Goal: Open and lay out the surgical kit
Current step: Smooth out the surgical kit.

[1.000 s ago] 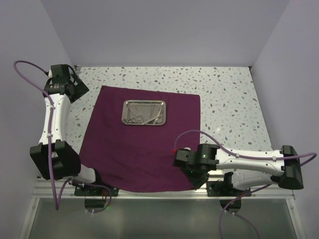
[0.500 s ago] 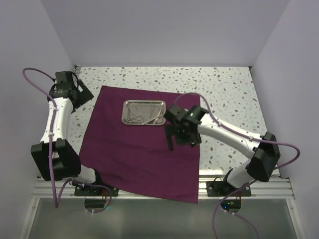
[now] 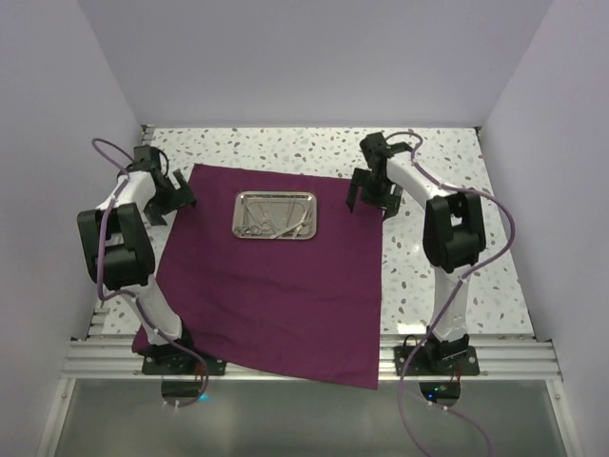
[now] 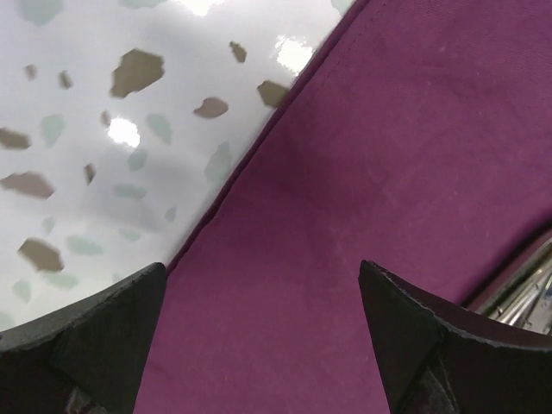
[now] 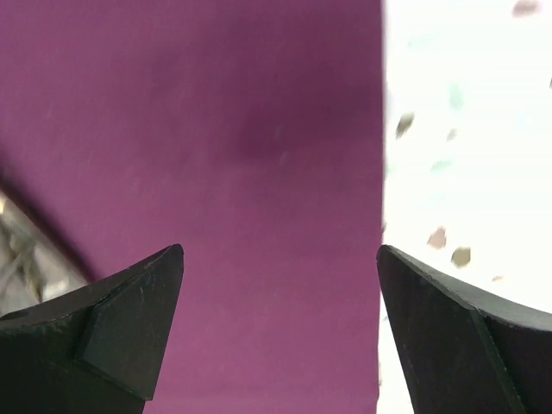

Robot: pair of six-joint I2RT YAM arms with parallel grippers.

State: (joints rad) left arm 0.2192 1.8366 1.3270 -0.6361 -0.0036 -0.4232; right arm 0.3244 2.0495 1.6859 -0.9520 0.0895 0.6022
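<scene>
Lying open: cloth (image 3: 271, 295) spread flat on desk (image 3: 285, 148), tray (image 3: 276, 202) near its far edge.
Remaining: instruments (image 3: 274, 227) in tray, not yet laid out.
Fingers: left fingers (image 4: 95, 336) and right fingers (image 5: 121, 328) spread, empty.

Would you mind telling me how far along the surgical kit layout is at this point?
Done: the purple cloth is spread open, with the steel tray on its far half. In hand: the left pincer and right pincer hang open over the cloth's far corners, holding nothing. Left: the instruments lie piled in the tray, not yet laid out on the cloth.
</scene>
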